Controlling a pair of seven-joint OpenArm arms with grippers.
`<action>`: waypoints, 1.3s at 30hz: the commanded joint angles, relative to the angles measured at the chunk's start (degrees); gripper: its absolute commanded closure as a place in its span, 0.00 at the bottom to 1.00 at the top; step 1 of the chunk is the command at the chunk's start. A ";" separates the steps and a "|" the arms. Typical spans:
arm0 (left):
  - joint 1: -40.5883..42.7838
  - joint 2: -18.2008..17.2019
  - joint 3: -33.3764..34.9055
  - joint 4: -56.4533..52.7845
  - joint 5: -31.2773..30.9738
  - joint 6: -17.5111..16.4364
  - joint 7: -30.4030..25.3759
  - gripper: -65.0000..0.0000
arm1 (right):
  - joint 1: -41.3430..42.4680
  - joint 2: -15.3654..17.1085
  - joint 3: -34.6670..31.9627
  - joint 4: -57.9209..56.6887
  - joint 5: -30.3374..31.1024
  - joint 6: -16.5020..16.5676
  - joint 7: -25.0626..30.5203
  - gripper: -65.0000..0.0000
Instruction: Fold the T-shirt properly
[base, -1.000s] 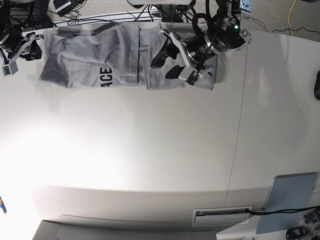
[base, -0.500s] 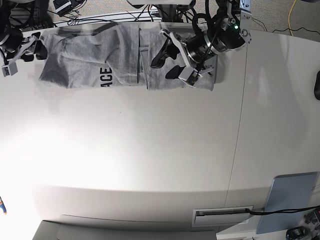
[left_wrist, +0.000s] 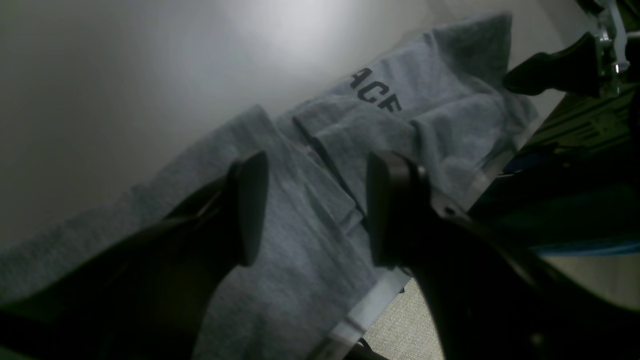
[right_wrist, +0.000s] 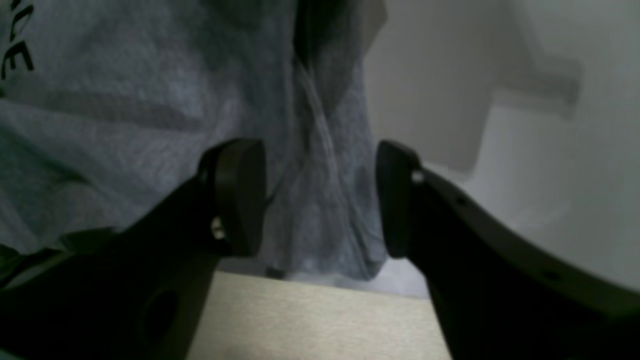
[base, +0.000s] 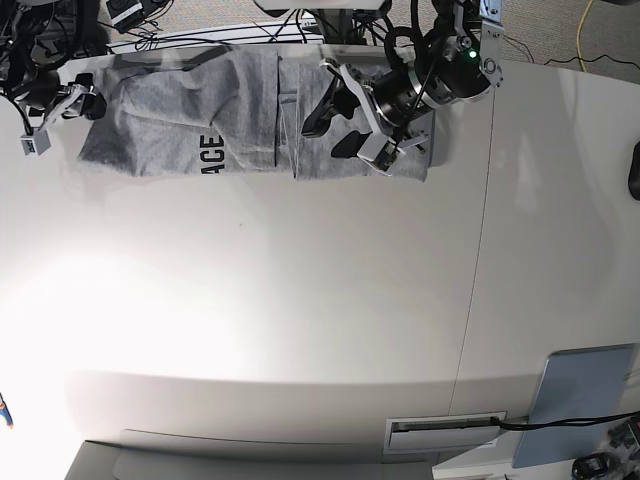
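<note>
I saw the T-shirt (base: 250, 125) lying partly folded along the far edge of the white surface (base: 300, 300), lettering "ACE" showing. My left gripper (base: 335, 125) hovered over the shirt's right half, jaws spread and holding nothing. My right gripper (base: 62, 112) sat at the shirt's left end, released too; whether it touched cloth, I couldn't tell.

One T-shirt (base: 200, 125) lies on one table (base: 300, 300); two grippers, left gripper (base: 335, 125) and right gripper (base: 60, 110).
</note>
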 joint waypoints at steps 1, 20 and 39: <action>-0.17 0.13 0.02 0.87 -1.05 -0.28 -1.27 0.50 | 0.11 1.09 0.13 0.26 0.52 0.09 0.94 0.47; -0.15 -0.07 0.02 0.87 -0.85 -0.28 -1.25 0.50 | 0.09 1.75 -9.75 -1.07 -6.40 -4.92 8.31 0.47; -0.15 -2.05 0.02 0.87 -0.87 -0.26 -1.27 0.50 | 0.55 -1.22 -3.63 -1.07 -7.39 -4.17 7.69 0.47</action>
